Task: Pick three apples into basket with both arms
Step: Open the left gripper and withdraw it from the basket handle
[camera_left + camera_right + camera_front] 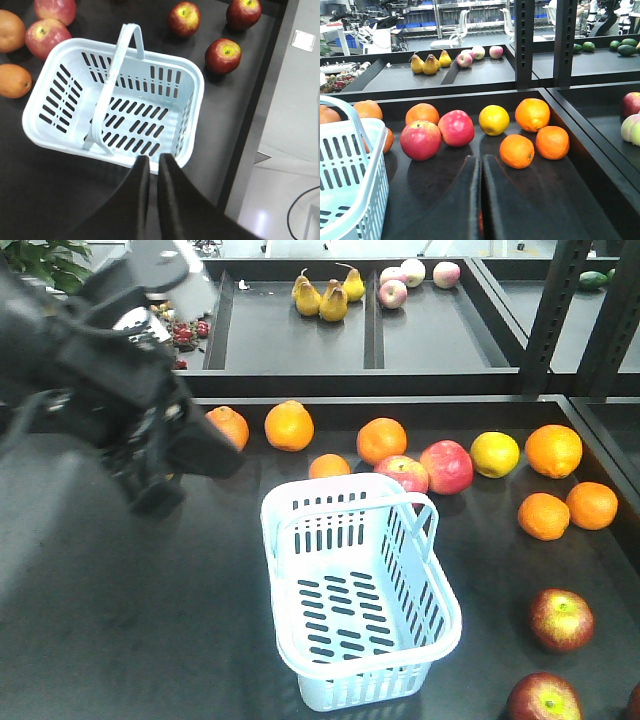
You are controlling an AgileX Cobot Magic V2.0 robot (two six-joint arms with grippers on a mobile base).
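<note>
Nearest, at the right front of the dark table [120, 620], three maroon apples [223, 55] lie outside the basket [365, 688]. It stands empty at mid-table (one handle raised). The left gripper [153, 159] hovers by the basket's left side, fingers almost pressed together, holding nothing. The right gripper [480, 160] is likewise closed. Beyond the basket runs a row of oranges [289, 425], and pears [325, 298] lie farthest.

the dark table [110, 620] carries the basket [360, 687] mid-surface, oranges [289, 425] along its far edge, apples [560, 619] by its near right corner.
</note>
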